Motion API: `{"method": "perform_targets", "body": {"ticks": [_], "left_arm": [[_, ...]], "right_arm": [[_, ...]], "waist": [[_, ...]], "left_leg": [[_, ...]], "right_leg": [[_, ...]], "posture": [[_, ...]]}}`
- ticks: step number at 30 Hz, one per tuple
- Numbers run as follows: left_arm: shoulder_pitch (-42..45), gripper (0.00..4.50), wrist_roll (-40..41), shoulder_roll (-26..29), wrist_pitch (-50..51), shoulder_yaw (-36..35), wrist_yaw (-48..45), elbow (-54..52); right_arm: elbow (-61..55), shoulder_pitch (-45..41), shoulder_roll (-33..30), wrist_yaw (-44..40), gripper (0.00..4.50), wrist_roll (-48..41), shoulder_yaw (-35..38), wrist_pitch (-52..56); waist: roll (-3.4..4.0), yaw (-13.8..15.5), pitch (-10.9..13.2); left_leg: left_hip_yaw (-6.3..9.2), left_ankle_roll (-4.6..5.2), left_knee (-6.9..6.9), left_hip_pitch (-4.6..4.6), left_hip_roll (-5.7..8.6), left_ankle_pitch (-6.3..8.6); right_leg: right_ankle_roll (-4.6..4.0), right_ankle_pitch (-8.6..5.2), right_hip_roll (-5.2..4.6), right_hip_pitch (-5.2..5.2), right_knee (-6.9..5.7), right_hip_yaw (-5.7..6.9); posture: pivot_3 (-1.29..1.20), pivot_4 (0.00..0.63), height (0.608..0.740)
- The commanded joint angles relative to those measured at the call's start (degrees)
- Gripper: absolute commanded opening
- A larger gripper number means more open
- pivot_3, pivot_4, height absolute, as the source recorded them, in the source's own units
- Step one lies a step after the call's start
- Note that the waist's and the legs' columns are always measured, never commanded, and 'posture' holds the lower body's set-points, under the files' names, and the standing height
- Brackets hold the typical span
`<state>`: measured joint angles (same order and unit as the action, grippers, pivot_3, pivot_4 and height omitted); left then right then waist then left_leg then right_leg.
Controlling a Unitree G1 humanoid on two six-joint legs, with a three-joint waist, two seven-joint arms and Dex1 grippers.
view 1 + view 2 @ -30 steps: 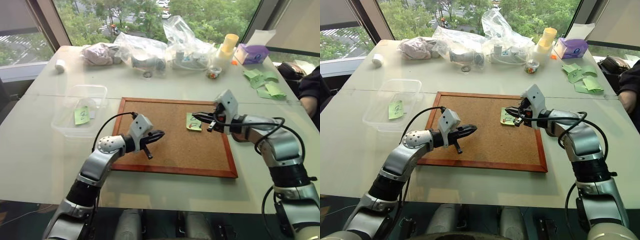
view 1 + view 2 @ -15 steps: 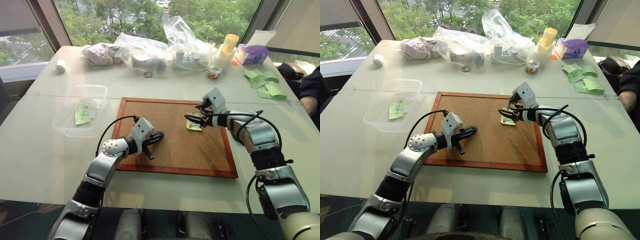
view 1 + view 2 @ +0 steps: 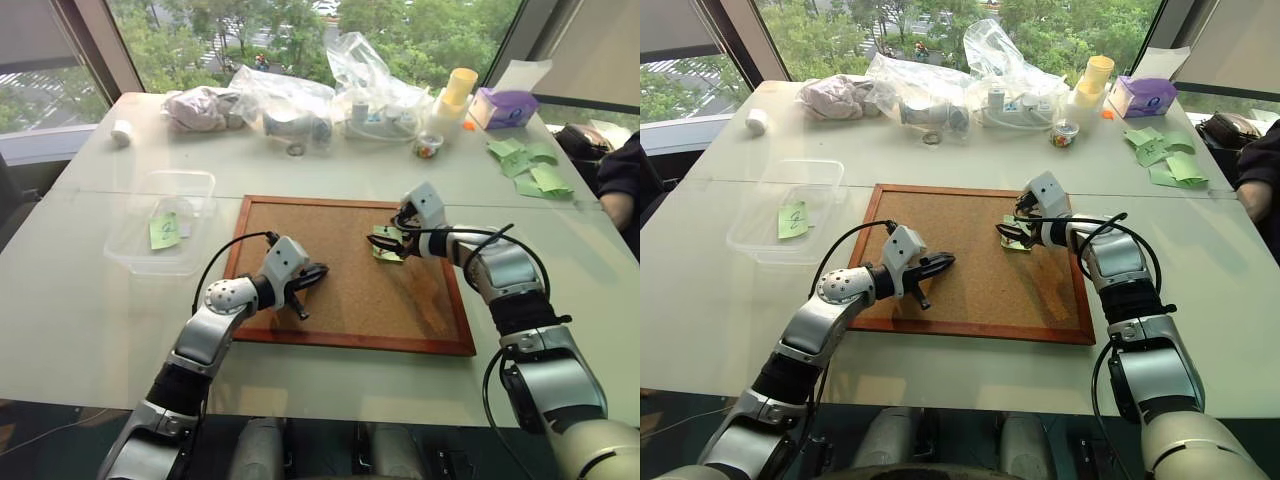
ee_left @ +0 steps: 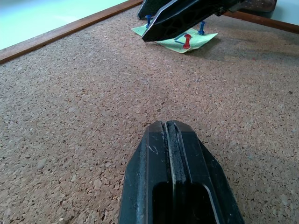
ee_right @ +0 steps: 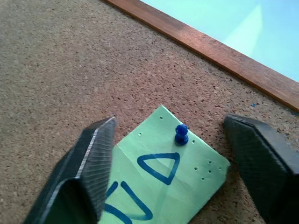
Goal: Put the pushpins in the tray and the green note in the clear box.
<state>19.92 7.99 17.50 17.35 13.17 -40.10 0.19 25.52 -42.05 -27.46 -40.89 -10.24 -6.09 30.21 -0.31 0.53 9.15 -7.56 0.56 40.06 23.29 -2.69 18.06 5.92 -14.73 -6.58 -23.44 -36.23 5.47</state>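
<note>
The green note (image 5: 159, 186), marked with a dark triangle, lies pinned on the cork board (image 3: 340, 300) near its far right corner. The pushpins on it are blue (image 5: 181, 134) and red (image 4: 186, 42). My right gripper (image 5: 170, 123) is open just over the note, its fingers on either side of a blue pin. My left gripper (image 4: 168, 127) is shut and empty, low over the board's near left part. The clear box (image 3: 130, 250) stands left of the board. A small dark round dish (image 3: 295, 149) by the bags may be the tray.
Another green note (image 3: 164, 230), with a scribble on it, lies in the clear box. Plastic bags (image 3: 290, 100), yellow cups (image 3: 458, 92), a purple box (image 3: 505, 105) and loose green sheets (image 3: 525, 160) line the table's far side. A person (image 3: 622, 180) sits at the right edge.
My right gripper has moved left and down onto the green note and gone from shut to open. The left gripper stays shut in place.
</note>
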Motion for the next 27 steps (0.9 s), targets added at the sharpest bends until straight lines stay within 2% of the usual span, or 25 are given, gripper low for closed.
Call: {"method": "perform_targets", "body": {"ticks": [1,2,3,4,5,9,17,24,27], "left_arm": [[-1.1,0.00,-0.3,-0.1,1.0,0.6,0.2,-0.6],[-1.2,0.00,-0.3,-0.1,1.0,0.6,0.3,-0.7],[-1.2,0.00,-0.3,-0.1,1.0,0.6,0.3,-0.7],[-1.3,0.00,-0.3,-0.1,1.1,0.6,0.4,-0.8],[-1.3,0.00,-0.3,-0.1,1.2,0.6,0.4,-0.8],[-1.3,0.00,-0.2,-0.2,1.6,0.4,0.6,-0.9],[-1.7,0.00,-0.8,-0.2,2.0,0.9,0.7,-0.3],[-2.1,0.00,-1.0,-0.1,1.9,1.0,0.7,0.0],[-1.9,0.00,-1.0,-0.1,1.8,0.8,0.5,0.3]], "right_arm": [[0.7,-1.3,0.6,-0.4,1.97,0.2,1.2,-1.5],[0.8,-1.4,0.6,-0.4,1.43,0.3,1.2,-1.7],[0.8,-1.4,0.6,-0.5,1.13,0.4,1.3,-1.8],[0.8,-1.4,0.6,-0.5,0.51,0.5,1.3,-1.8],[0.8,-1.4,0.6,-0.5,0.10,0.5,1.3,-1.8],[-1.8,-0.4,-0.3,-0.9,0.10,0.9,1.4,-1.6],[-17.0,2.5,-3.7,0.8,0.10,-2.1,6.5,5.5],[-26.8,6.4,-6.8,3.7,0.10,-4.9,13.0,12.3],[-27.8,11.5,-9.6,6.1,0.10,-5.5,19.9,14.2]], "waist": [[0.01,0.0,0.0],[0.01,-0.1,0.0],[0.01,-0.1,0.0],[0.02,-0.1,0.0],[0.02,-0.1,0.0],[0.03,-0.2,0.0],[0.07,-0.2,0.0],[0.12,-0.2,-0.1],[0.13,0.1,-0.1]], "left_leg": [[0.00,0.00,0.00,0.00,-0.01,0.00],[0.00,0.00,0.00,-0.01,-0.01,0.00],[0.00,0.00,-0.01,-0.01,-0.01,0.00],[0.00,0.00,0.00,-0.01,-0.01,0.00],[-0.01,0.00,0.00,-0.01,-0.01,0.00],[0.00,-0.01,0.00,-0.01,-0.01,-0.01],[0.01,-0.01,-0.02,-0.01,-0.03,-0.01],[0.02,-0.01,-0.03,-0.01,-0.03,0.00],[0.03,0.00,-0.03,-0.01,-0.02,0.00]], "right_leg": [[0.00,0.00,0.00,0.00,0.00,0.00],[0.00,0.00,0.00,0.00,0.00,0.00],[0.00,0.00,0.00,0.00,0.00,0.00],[0.00,0.00,0.00,0.00,0.00,0.00],[0.00,0.00,0.00,0.00,0.00,0.00],[0.00,0.00,0.00,0.00,-0.01,0.00],[0.00,0.00,0.00,-0.01,0.00,0.00],[0.00,0.00,0.00,-0.01,0.00,0.00],[0.00,0.00,-0.01,0.00,0.01,0.00]], "posture": [[0.00,0.150,0.740],[0.00,0.150,0.740],[0.00,0.150,0.740],[0.00,0.150,0.740],[0.00,0.150,0.740],[0.00,0.150,0.740],[0.00,0.150,0.740],[0.00,0.150,0.740],[0.00,0.150,0.740]]}}
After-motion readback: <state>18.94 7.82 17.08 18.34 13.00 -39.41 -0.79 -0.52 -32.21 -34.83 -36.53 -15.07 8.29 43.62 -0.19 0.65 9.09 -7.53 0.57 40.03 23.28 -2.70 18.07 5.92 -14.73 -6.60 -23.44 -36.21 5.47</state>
